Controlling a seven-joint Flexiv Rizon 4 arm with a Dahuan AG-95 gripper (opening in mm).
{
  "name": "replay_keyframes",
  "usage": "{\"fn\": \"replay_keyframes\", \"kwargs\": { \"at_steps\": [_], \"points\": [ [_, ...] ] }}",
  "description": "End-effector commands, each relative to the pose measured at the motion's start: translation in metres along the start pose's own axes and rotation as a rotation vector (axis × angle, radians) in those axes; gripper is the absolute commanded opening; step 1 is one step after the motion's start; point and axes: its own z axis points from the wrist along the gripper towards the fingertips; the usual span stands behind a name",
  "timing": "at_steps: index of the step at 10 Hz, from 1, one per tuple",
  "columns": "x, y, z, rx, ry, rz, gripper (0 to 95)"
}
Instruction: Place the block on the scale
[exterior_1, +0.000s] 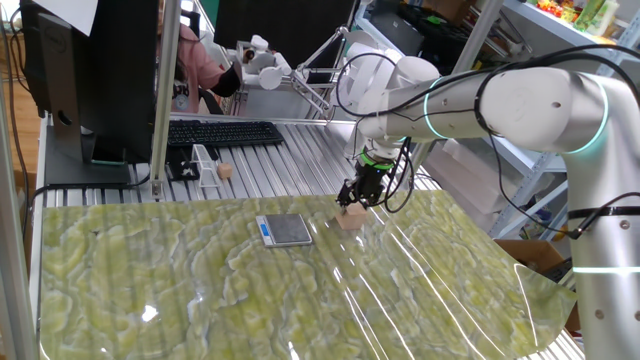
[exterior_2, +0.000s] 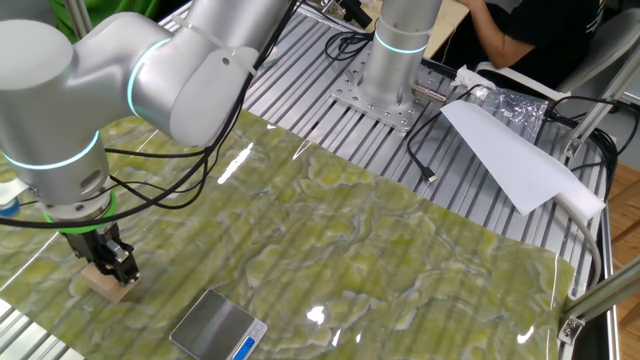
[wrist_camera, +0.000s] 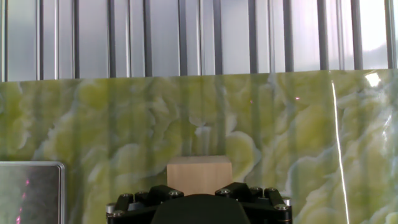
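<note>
Gripper (exterior_1: 352, 200) is lowered over block (exterior_1: 351, 218) at frame centre, beside scale (exterior_1: 285, 230); whether it is gripped cannot be told.

Opposite high side views, downward hand close-up

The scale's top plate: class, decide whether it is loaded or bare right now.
Bare. The scale shows only its dark plate; the block sits beside it on the green mat, under the gripper.
</note>
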Motion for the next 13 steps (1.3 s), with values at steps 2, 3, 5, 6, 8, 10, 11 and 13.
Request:
{"fn": "replay_keyframes", "kwargs": {
  "at_steps": [2, 3, 5, 6, 8, 10, 11, 13],
  "points": [
    [0.0, 0.0, 0.0, 0.0, 0.001, 0.007, 0.0],
    [0.0, 0.0, 0.0, -0.001, 0.002, 0.007, 0.0],
    [0.0, 0.0, -0.005, -0.006, 0.006, 0.001, 0.0],
    [0.0, 0.0, -0.006, -0.005, 0.004, 0.001, 0.0],
    [0.001, 0.001, -0.011, -0.004, 0.001, -0.001, 0.0],
    [0.002, 0.003, -0.02, -0.002, 0.002, -0.001, 0.0],
    [0.003, 0.002, -0.027, -0.003, 0.002, -0.001, 0.0],
    [0.005, 0.004, -0.038, 0.001, 0.002, -0.002, 0.0]
  ]
}}
